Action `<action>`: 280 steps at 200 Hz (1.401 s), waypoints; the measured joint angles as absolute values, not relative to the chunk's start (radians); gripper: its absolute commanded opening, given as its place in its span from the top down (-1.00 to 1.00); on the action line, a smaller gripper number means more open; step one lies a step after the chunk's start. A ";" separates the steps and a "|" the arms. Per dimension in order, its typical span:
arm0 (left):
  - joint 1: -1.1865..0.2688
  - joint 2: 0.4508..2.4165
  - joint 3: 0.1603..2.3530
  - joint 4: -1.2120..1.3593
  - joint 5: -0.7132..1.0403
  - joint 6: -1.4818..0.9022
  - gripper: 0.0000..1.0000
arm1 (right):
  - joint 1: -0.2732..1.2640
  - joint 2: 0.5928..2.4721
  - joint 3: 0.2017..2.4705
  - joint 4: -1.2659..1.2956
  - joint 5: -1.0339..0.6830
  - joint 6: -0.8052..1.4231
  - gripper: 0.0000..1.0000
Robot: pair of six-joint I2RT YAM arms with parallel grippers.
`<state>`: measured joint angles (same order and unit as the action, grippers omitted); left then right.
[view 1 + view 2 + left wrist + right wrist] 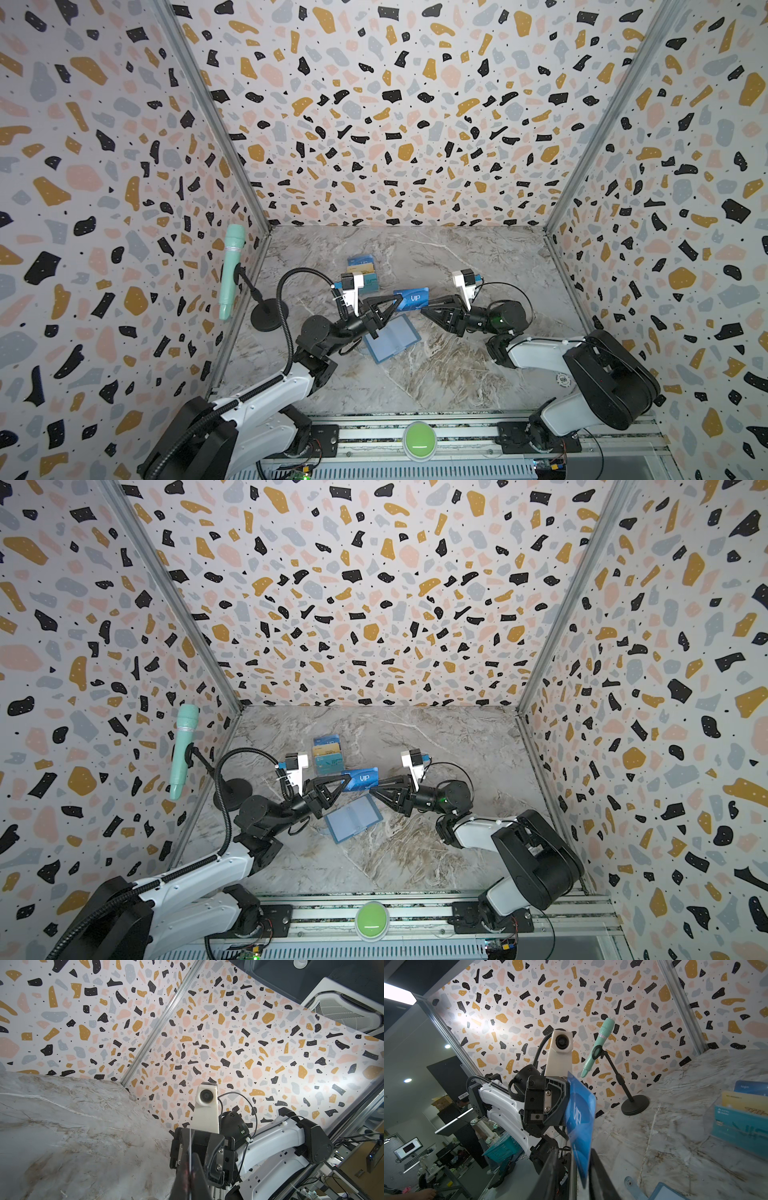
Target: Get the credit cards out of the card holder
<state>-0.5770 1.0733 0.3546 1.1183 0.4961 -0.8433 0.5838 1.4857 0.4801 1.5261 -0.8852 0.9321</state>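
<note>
Task looks nearly done to me. The holder point(390, 338) lies open and flat on the counter point(457, 374), near its middle and a bit toward the front edge. I see no card in its pockets, but they are small in both top views, so I'm not sure. Three cards stand in the clear rack point(709, 1118) toward the back edge, left of middle: blue card point(749, 1087), gold card point(741, 1101), teal card point(737, 1126). The VIP card point(411, 300) is in the air above the holder, apart from it, between both claws. The left claw point(392, 300) is fully closed and pinches one short end of the VIP card. The right claw point(424, 309) has narrow jaws on either side of the other end; I can't tell if they actually grip. My guess at what's left: finish the handover and set this card down. Materials: the cards are thin, stiff, glossy plastic rectangles, likely slippery. The holder is soft, matte, slate-blue and book-like, with flat pockets and a snap tab. The rack is hard, clear and stepped. The counter is smooth and marble-look, grey with brown veins.
</note>
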 measured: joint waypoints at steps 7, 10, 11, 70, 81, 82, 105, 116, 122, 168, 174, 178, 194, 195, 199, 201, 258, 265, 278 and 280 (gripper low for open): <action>-0.577 1.075 0.352 1.124 0.495 -0.849 1.00 | 0.584 1.486 0.480 1.527 -0.885 0.934 0.75; -0.577 1.076 0.352 1.126 0.495 -0.850 1.00 | 0.584 1.486 0.481 1.526 -0.884 0.934 0.77; -0.577 1.076 0.351 1.127 0.495 -0.850 1.00 | 0.584 1.486 0.481 1.527 -0.884 0.934 0.77; -0.577 1.089 0.350 1.139 0.495 -0.858 0.63 | 0.584 1.486 0.482 1.523 -0.882 0.937 1.00; -0.577 1.089 0.350 1.127 0.497 -0.855 0.49 | 0.583 1.485 0.482 1.517 -0.884 0.937 1.00; -0.577 1.089 0.350 1.124 0.496 -0.853 0.48 | 0.582 1.485 0.482 1.516 -0.884 0.937 1.00; -0.577 1.071 0.352 1.045 0.498 -0.822 0.05 | 0.566 1.472 0.484 1.467 -0.903 0.927 1.00; -0.577 1.050 0.361 0.979 0.507 -0.784 -0.01 | 0.549 1.451 0.485 1.415 -0.921 0.903 1.00; -0.577 1.036 0.377 0.923 0.517 -0.752 -0.03 | 0.539 1.431 0.489 1.367 -0.934 0.882 1.00; -0.562 1.017 0.696 0.361 0.596 -0.416 -0.02 | 0.518 1.235 0.609 0.759 -1.002 0.522 1.00; -0.559 1.026 0.745 0.284 0.611 -0.362 -0.01 | 0.518 1.214 0.623 0.686 -1.001 0.476 1.00; -0.556 1.034 0.776 0.233 0.619 -0.328 -0.01 | 0.518 1.200 0.632 0.636 -0.999 0.438 1.00; -0.553 1.076 0.883 0.053 0.648 -0.196 0.03 | 0.518 1.158 0.653 0.470 -0.999 0.324 1.00; -0.553 1.081 0.891 0.038 0.651 -0.184 0.03 | 0.518 1.157 0.653 0.464 -0.999 0.320 1.00; -0.552 1.091 0.908 0.004 0.656 -0.159 0.04 | 0.518 1.149 0.654 0.430 -0.999 0.297 1.00; -0.552 1.097 0.917 -0.013 0.659 -0.144 0.05 | 0.518 1.146 0.654 0.415 -1.000 0.285 1.00; -0.551 1.249 1.019 -0.422 0.788 0.205 0.20 | 0.518 1.132 0.660 0.179 -1.044 0.110 1.00; -0.551 1.260 1.026 -0.458 0.802 0.242 0.23 | 0.518 1.133 0.664 0.160 -1.044 0.096 1.00; -0.551 1.276 1.037 -0.517 0.829 0.301 0.26 | 0.518 1.141 0.680 0.123 -1.044 0.068 1.00; -0.551 1.278 1.038 -0.526 0.833 0.312 0.27 | 0.518 1.142 0.681 0.120 -1.044 0.065 1.00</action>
<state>-0.5507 1.2778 1.0378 -0.5259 0.8326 0.3119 0.5182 1.1423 0.6811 0.1200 -1.0439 0.0654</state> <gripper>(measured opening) 0.380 0.045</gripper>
